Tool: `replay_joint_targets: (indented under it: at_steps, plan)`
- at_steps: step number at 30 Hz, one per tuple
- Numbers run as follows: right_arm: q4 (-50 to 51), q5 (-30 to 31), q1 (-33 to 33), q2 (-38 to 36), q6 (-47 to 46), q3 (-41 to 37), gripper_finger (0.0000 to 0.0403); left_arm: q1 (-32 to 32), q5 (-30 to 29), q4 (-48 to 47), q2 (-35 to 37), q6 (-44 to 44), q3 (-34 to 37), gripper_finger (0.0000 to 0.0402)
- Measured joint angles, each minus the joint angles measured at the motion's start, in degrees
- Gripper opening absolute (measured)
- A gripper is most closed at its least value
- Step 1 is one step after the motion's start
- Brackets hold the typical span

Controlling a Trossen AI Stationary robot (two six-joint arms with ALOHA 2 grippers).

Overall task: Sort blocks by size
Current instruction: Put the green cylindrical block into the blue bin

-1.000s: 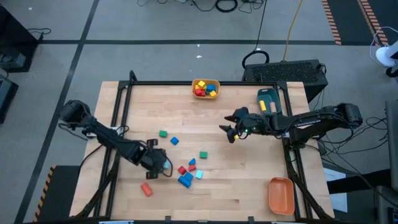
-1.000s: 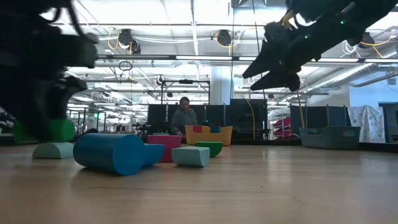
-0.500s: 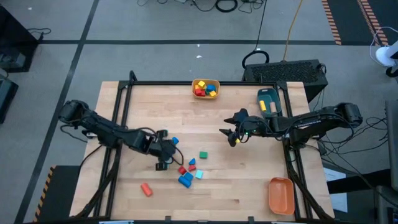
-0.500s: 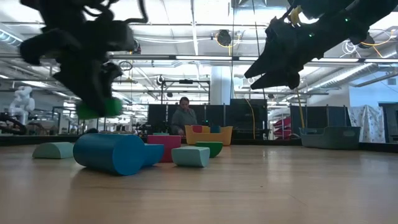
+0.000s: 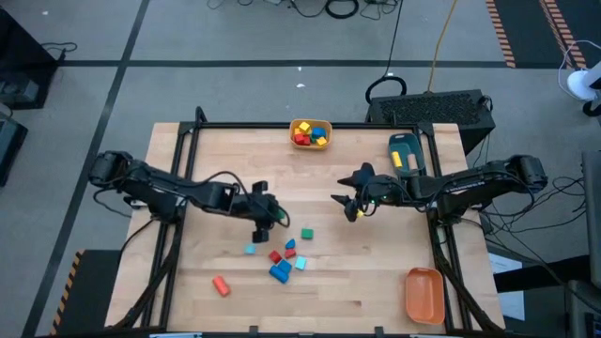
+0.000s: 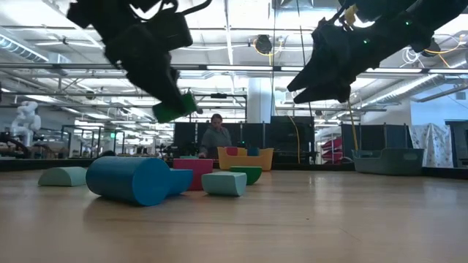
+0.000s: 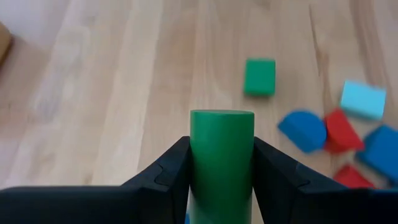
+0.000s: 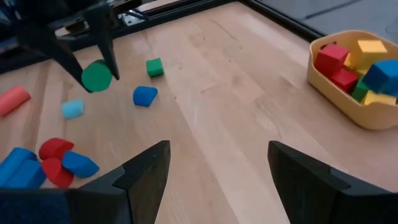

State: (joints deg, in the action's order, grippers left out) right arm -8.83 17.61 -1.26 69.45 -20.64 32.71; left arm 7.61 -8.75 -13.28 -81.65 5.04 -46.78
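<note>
Left gripper (image 5: 267, 212) raised off table since earlier frame and carried rightward over block cluster, fingers clamped on green cylinder (image 7: 221, 157). Cylinder held aloft, mid-table. Right gripper (image 5: 349, 204) hovering right of centre, fingers spread, empty. Teal bin (image 5: 311, 133) at far right judged likely destination.

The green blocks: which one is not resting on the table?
The green cylinder, clamped in the left pincer above the table. The green cube lies loose on the wood.
</note>
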Motion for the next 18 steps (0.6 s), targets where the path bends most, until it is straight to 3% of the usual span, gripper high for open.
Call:
replay_joint_targets:
  at_steps: [8, 18]
  plan:
    - [-2.2, 0.0, 0.0, 0.0, 1.4, 0.0, 0.0256, -3.0, 1.2, 6.6, -0.2, -3.6, 0.0, 0.0136]
    - [-15.4, -3.0, 0.0, 0.3, 8.1, 0.0, 0.0256, -4.8, 1.3, 19.7, -2.7, -9.0, -0.1, 0.0136]
